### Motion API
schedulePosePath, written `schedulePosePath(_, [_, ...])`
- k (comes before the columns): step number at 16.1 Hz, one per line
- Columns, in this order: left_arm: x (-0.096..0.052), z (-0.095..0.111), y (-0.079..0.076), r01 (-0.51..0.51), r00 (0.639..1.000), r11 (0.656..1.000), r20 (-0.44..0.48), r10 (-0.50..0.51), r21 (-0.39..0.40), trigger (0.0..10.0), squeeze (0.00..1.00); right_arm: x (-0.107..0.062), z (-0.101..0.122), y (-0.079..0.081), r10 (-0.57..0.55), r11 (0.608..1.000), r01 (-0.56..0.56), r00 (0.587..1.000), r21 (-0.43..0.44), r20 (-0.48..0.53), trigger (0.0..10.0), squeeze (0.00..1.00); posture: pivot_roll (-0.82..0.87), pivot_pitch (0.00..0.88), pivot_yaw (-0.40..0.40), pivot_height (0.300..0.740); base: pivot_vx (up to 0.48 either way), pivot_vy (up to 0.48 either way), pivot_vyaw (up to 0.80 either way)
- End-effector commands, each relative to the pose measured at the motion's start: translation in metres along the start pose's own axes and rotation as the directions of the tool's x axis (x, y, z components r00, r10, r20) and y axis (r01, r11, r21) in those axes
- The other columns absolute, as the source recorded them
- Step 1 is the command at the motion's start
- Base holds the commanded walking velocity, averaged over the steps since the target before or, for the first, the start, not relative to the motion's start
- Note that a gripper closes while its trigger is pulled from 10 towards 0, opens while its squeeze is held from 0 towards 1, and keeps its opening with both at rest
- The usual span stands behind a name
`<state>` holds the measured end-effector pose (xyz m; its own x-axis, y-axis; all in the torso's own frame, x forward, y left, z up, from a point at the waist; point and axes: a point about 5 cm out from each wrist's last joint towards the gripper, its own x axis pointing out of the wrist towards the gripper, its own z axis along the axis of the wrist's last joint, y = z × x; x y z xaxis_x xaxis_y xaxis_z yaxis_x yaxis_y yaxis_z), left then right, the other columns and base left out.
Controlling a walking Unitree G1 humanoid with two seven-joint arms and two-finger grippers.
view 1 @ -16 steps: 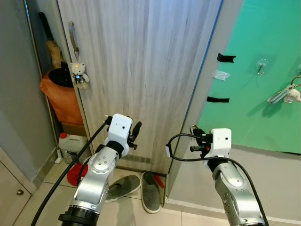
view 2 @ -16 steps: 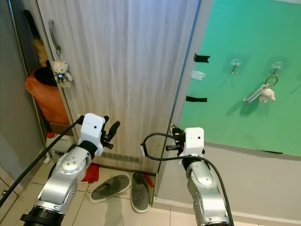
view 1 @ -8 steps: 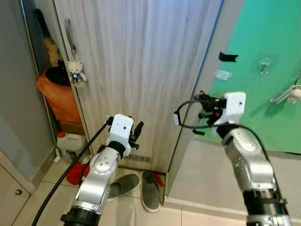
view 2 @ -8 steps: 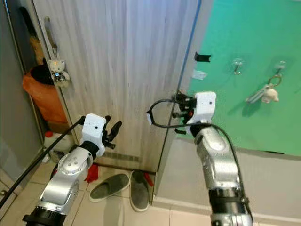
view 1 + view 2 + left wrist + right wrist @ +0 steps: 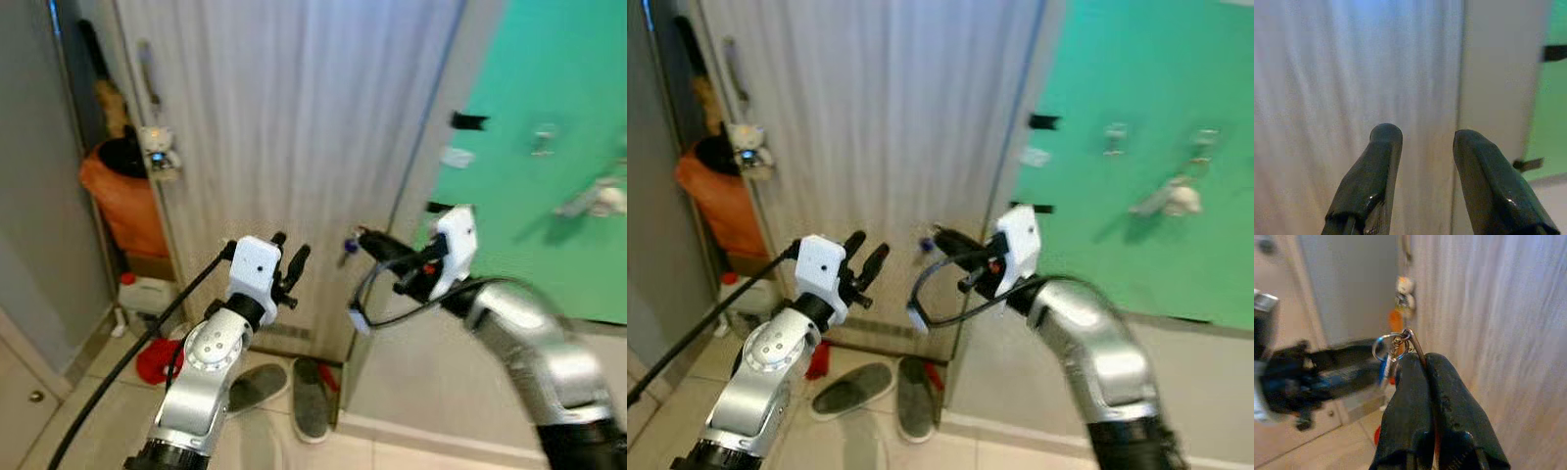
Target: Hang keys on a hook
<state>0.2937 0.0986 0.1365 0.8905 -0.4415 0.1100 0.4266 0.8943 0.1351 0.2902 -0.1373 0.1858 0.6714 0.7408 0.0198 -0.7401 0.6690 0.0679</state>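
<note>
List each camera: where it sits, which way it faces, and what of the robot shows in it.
Left eye view: on the head, looking forward and down at the wooden door and green wall; both silver arms show.
Right eye view: the stereo twin, same scene, with the left gripper and right gripper.
Left wrist view: on the left wrist, along its parted fingers toward the door.
Right wrist view: on the right wrist, along fingers closed on the keys, with the left arm beyond.
Shared: the door appears in all four.
</note>
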Motion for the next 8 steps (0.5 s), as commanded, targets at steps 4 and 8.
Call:
schedulePosePath(4, [0.003, 0.006, -0.009, 0.032, 0.999, 0.999, 0.038, -0.031, -0.037, 10.0, 0.00, -0.014, 0.039, -0.029, -0.082, 0.992, 0.066, 0.986, 0.110, 0.148, 0.0, 0.00, -0.04, 0.000, -0.059, 0.740, 0.079, -0.323, 0.00])
schedulePosePath(8, [0.003, 0.007, -0.008, 0.031, 0.998, 0.999, 0.051, -0.029, -0.041, 10.0, 0.00, -0.020, 0.056, -0.024, 0.013, 0.982, -0.048, 0.981, 0.181, 0.193, 0.0, 0.00, -0.05, 0.000, -0.058, 0.740, 0.000, 0.000, 0.00])
